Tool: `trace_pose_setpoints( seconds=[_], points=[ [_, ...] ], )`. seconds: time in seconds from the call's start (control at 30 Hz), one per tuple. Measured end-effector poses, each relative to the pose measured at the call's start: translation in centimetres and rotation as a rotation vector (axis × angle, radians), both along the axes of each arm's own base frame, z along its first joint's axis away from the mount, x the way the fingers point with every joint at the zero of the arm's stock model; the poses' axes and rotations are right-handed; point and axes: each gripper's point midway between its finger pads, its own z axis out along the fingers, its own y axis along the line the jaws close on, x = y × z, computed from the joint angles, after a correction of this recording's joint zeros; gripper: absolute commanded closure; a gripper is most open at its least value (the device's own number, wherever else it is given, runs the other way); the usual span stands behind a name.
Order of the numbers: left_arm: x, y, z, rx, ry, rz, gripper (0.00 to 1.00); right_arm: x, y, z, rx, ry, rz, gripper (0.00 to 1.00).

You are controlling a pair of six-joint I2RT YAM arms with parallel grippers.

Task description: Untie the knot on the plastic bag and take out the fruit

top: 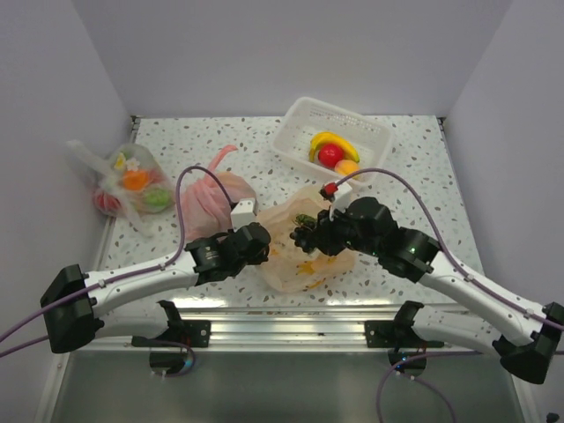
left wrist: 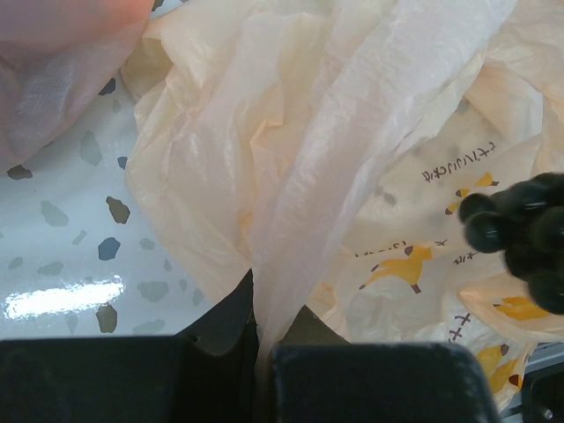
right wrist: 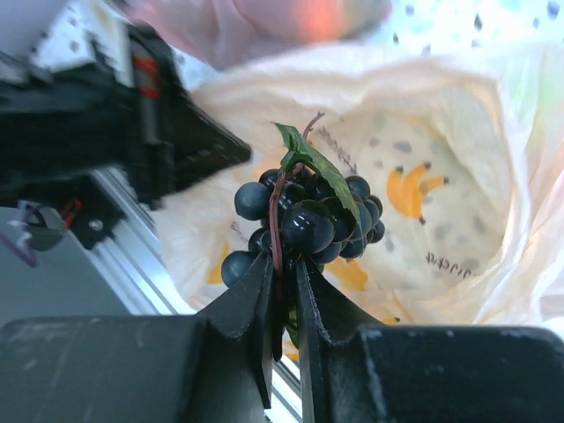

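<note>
The pale peach plastic bag with orange-yellow motifs lies open and crumpled at the table's near middle. No knot shows on it. My left gripper is shut on a fold of the bag's left edge. My right gripper is shut on the dark purple grape bunch with its green leaf, held above the bag's opening; the bunch also shows in the left wrist view. A banana, a red apple and an orange lie in the white basket.
A pink bag with a long twisted tail lies left of the peach bag, touching it. A clear flower-print bag holding fruit sits at the far left. The table's metal front rail runs just below the bag.
</note>
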Motion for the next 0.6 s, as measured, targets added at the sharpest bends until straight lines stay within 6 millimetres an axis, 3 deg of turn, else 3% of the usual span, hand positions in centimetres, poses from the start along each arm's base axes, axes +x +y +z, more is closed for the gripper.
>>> trace_pose_setpoints(
  seconds=[0.17,0.3,0.43,0.6],
  points=[
    [0.0,0.0,-0.1,0.001,0.002,-0.001,0.96,0.0,-0.1,7.2,0.066,-0.108,0.032,1.00],
    [-0.2,0.1,-0.7,0.008,0.012,-0.005,0.96,1.3,-0.3,13.0,0.091,-0.219,0.003,1.00],
    [-0.6,0.3,-1.4,0.017,0.029,-0.013,0.96,4.3,-0.3,16.9,0.068,-0.311,-0.071,1.00],
    [-0.9,0.3,-2.0,0.017,0.040,-0.022,0.96,11.9,-1.2,17.6,-0.001,-0.333,-0.203,1.00]
  ],
)
